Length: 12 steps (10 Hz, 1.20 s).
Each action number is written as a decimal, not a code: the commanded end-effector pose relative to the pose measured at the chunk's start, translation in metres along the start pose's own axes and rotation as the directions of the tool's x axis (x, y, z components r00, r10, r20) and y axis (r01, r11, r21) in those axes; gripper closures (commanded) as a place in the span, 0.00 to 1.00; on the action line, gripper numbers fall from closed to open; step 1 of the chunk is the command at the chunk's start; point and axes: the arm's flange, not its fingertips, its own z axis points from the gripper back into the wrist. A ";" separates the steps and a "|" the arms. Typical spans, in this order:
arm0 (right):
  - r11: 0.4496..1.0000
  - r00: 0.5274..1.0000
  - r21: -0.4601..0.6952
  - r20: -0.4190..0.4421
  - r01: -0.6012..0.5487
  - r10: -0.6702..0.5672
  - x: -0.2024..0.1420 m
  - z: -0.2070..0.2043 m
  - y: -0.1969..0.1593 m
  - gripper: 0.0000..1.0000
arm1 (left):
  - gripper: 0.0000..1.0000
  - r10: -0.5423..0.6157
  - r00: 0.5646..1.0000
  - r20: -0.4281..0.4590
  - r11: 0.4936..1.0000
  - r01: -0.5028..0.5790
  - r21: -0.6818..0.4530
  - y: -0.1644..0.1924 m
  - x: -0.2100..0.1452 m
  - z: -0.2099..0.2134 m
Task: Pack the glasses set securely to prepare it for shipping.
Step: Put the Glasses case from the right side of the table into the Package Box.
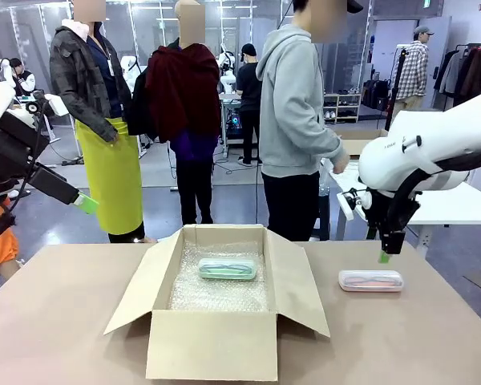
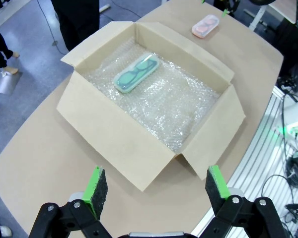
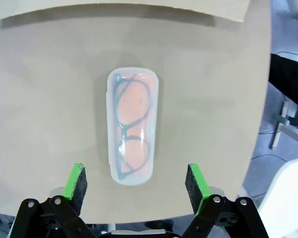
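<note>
We find the open cardboard box [image 1: 212,345] at the middle of the bench [image 1: 56,321], flaps spread and floor lined with bubble wrap [image 1: 220,301]. The mint-green case [image 1: 227,269] lies flat on that lining, toward the far wall of the box. The dark frame of the glasses [image 2: 134,77] shows through its lid. The pale pink case [image 1: 371,281] lies flat on the bench to the right of the box, apart from the right flap, and a pair of glasses is likewise visible inside it. The right fingers [image 3: 75,181] hang directly above the pink case, spread wide with one to each long side, holding nothing and not touching it. The left fingers [image 2: 95,186] are raised well off to the left of the box, also fully spread and empty.
</note>
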 end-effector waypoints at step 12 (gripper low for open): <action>0.991 0.996 0.098 -0.046 0.086 -0.082 -0.004 -0.093 -0.006 0.00 | 0.00 -0.006 1.000 0.007 1.000 0.006 -0.011 0.001 0.000 0.002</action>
